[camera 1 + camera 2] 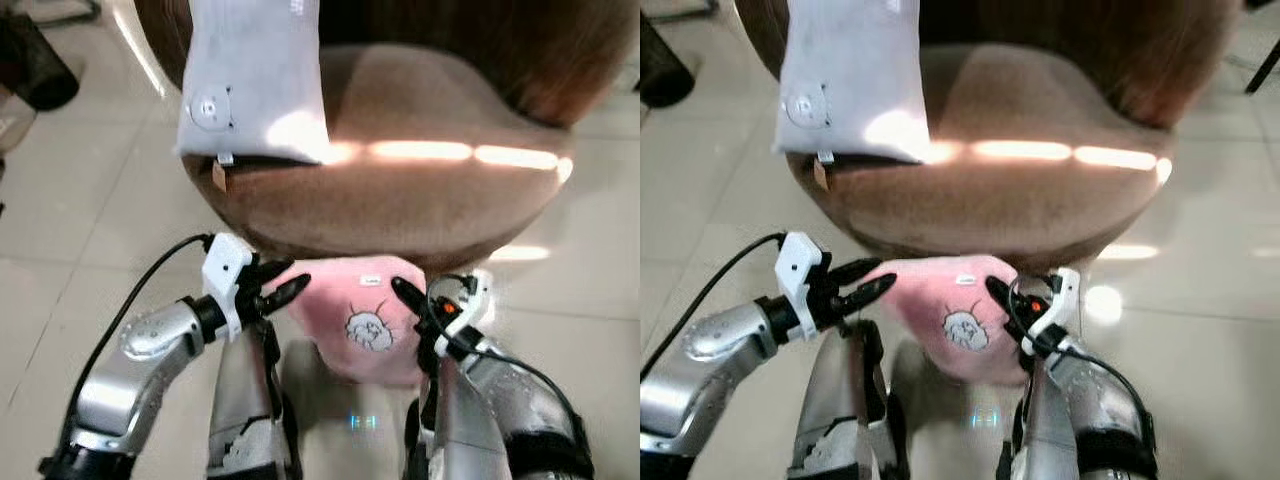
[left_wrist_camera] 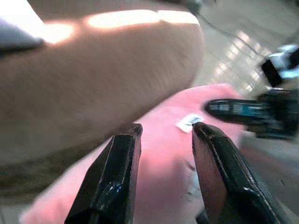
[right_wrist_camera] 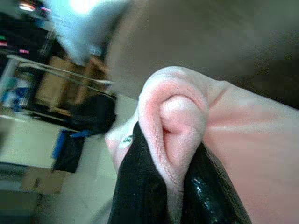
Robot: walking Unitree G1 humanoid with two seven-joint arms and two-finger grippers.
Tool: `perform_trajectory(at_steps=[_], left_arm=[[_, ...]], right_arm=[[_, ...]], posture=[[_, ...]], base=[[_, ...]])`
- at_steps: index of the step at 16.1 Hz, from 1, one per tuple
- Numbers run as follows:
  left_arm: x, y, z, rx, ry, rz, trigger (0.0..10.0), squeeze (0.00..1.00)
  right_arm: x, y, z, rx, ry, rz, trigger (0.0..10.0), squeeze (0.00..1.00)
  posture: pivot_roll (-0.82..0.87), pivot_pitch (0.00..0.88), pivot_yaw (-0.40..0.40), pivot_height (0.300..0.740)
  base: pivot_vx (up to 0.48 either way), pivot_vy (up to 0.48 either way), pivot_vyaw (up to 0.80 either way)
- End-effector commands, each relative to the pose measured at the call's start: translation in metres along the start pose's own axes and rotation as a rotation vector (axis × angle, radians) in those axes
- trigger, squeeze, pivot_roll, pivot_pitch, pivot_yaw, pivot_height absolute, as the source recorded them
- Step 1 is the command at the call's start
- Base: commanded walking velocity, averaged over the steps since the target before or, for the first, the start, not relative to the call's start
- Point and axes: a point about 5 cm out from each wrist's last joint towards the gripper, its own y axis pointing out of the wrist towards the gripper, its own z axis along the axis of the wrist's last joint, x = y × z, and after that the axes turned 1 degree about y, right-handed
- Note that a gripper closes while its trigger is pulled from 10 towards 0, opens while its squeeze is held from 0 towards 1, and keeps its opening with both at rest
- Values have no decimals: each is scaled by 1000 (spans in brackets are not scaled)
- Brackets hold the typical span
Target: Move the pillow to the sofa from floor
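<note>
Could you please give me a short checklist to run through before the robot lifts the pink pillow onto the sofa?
1. Right end effector pinching the pink pillow: ok; the right wrist view shows fabric bunched between its fingers.
2. Left end effector gripping the pillow: not ok; its fingers are open, with the pillow just ahead.
3. Pillow off the floor: cannot tell.
4. Free seat on the brown sofa: ok; bare cushion lies beside the white pillow.
5. Path upward: not ok yet; the pillow sits close against the sofa's front edge.

Pink pillow, brown sofa, white cushion
</note>
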Motion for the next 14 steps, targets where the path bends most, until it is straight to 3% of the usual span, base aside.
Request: perform_trajectory(at_steps=[1,3,5,7,8,10,11,12,14], left_arm=[[-1,-6,-2,18,9,41,10000,0],[-1,-1,5,61,3,41,10000,0],[-2,10,38,209,-26,37,10000,0],[-4,24,72,338,-6,35,10000,0],[-5,27,80,368,-8,46,10000,0],[-14,30,78,338,6,139,10000,0],[-23,30,67,278,8,227,10000,0],[-25,29,68,279,1,270,10000,0],[-29,27,73,297,14,341,10000,0]], right_arm=[[-28,2,16,57,-20,125,0,0],[-40,1,35,137,-20,156,0,0],[-65,-9,85,406,-24,139,0,0],[-75,-15,127,634,-28,11,0,0],[-80,-17,140,691,-57,-23,0,0],[-98,-20,165,780,-224,-126,0,0],[-107,-20,173,802,-277,-193,7686,0],[-111,-20,173,807,-275,-200,10000,0],[-108,-17,166,771,-263,-257,10000,0]], posture=[[8,114,96,534],[-29,83,102,534],[-39,48,96,534],[-41,15,88,534],[-39,4,89,534],[-44,0,95,534],[-41,0,95,534],[-34,0,87,534],[-35,0,84,534]], base=[[0,0,0],[0,0,0],[0,0,0],[0,0,0],[0,0,0],[0,0,0],[0,0,0],[0,0,0],[0,0,0]])
